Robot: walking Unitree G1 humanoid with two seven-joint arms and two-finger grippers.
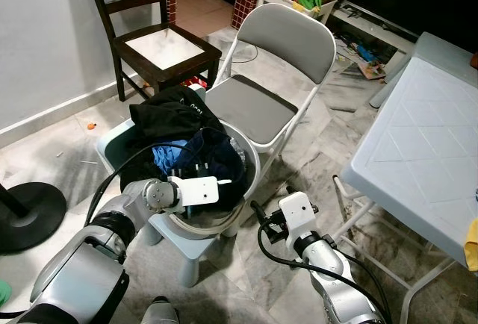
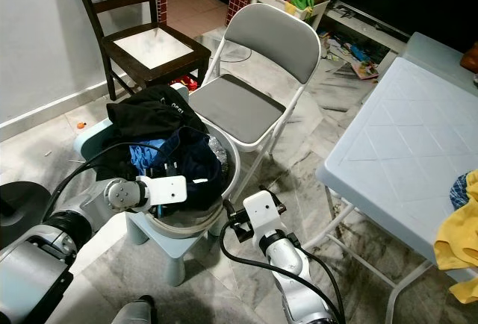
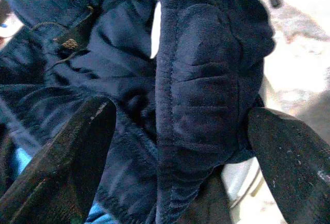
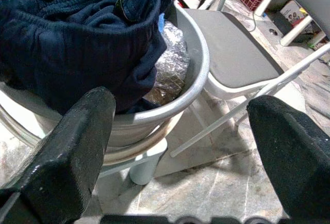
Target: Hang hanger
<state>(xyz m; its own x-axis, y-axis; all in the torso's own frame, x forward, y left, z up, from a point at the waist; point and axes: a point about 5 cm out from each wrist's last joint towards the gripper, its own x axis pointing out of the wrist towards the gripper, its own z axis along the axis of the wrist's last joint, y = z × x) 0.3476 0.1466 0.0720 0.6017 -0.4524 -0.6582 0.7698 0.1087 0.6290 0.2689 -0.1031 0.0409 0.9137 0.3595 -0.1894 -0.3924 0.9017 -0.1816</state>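
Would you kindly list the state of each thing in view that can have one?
Left gripper: open, fingers astride a fold of navy garment.
Right gripper: open, beside the basin, holding nothing.
Basin: heaped full with dark clothes, on a small stool.
Folding chair: unfolded, seat bare.
Wooden chair: upright, seat bare.

Clothes heaped in a round pale-grey basin (image 1: 251, 166); a black garment (image 1: 168, 115) is piled high at the far-left side and spills over the rim; a bright blue cloth (image 1: 166, 154) shows in the middle; a navy garment (image 1: 215, 154) of ribbed cloth with a stitched seam lies at the near side, draped over the edge. One thick fold of it stands between the spread fingers of the left claw (image 3: 180, 110). A hanger among them cannot be made out.
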